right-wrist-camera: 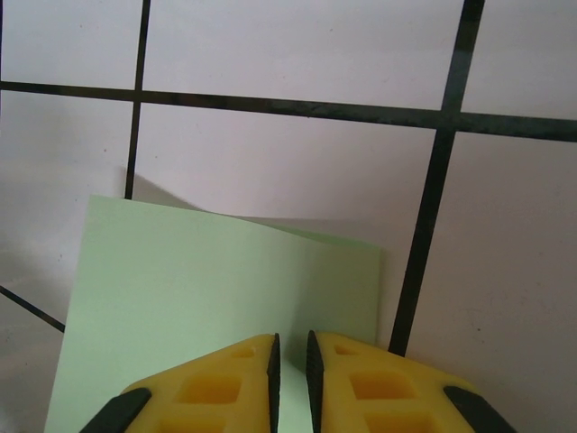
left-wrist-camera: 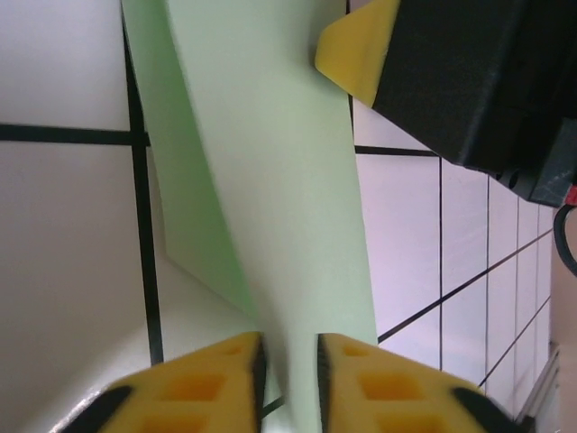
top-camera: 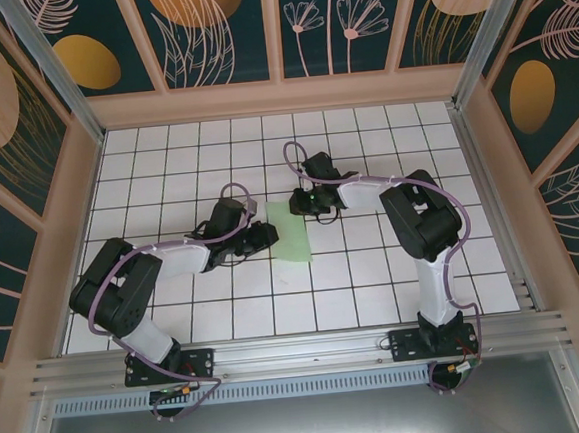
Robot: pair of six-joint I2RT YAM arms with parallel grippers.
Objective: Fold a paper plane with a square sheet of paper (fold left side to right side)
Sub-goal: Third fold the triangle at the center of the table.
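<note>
Square sheet of paper sat mid-fold, between your narrowed left jaws and under your part-open right jaws; next, its left edge probably needed carrying rightward.

paper left edge hidden under left gripper
</note>
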